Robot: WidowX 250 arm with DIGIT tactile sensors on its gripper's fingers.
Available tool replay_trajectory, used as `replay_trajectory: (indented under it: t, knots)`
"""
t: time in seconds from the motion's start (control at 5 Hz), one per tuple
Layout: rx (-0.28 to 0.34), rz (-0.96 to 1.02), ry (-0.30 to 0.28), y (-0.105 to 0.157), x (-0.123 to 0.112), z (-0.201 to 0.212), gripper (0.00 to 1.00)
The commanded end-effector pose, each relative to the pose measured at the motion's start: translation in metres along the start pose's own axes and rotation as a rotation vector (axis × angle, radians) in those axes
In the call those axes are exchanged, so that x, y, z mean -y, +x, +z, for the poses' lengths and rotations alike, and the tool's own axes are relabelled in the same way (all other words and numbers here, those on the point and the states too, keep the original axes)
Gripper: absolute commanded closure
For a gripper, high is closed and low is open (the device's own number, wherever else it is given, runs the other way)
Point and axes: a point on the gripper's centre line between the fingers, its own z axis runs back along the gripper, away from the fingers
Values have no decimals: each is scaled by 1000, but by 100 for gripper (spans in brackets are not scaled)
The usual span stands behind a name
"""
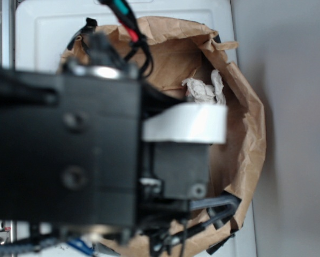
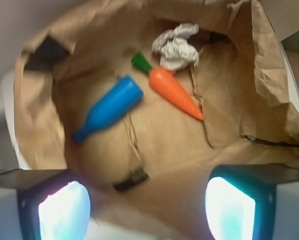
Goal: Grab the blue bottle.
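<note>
A: Brown paper everywhere. The blue bottle [image 2: 109, 108] lies on its side on the floor of the paper bag [image 2: 249, 100], neck pointing down-left in the wrist view, body up-right.

B: And the fingers [image 2: 147, 205]?

A: Spread wide, nothing between them, hanging above the bag floor and well apart from the bottle. One pad [image 2: 63, 210] shows at lower left, the other at lower right.

B: So what could go wrong?

A: The orange carrot [image 2: 174, 92] lies just beside the bottle's wide end. I judge a descent slightly off toward the upper right would catch the carrot, or pinch both.

B: The bottle looks smooth.

A: Yes, and it tapers. Closing on the neck could squeeze it out sideways; the wide body seems the safer place.

B: Anything else?

A: The crumpled white paper [image 2: 175, 46] sits beyond the carrot, less of a worry. The bag's creased walls stand close, though; a finger could snag a fold. The exterior view is mostly blocked by the arm [image 1: 63, 160], so that view offers no check.
</note>
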Motion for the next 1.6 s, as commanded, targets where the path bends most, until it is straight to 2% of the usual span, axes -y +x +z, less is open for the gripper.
replay_trajectory:
  t: [0.0,0.4,0.6,0.8,1.0,1.2,1.4]
  knots:
    - [150,228,-95,-2,6,21,0]
    - [150,228,-95,-2,6,21,0]
    - [104,303,-124,7,1,-7,0]
    - [117,319,-135,20,-4,-38,0]
    - [144,349,-113,31,-9,-64,0]
    - [150,389,-72,44,-5,-100,0]
    - [156,401,-24,50,17,-125,0]
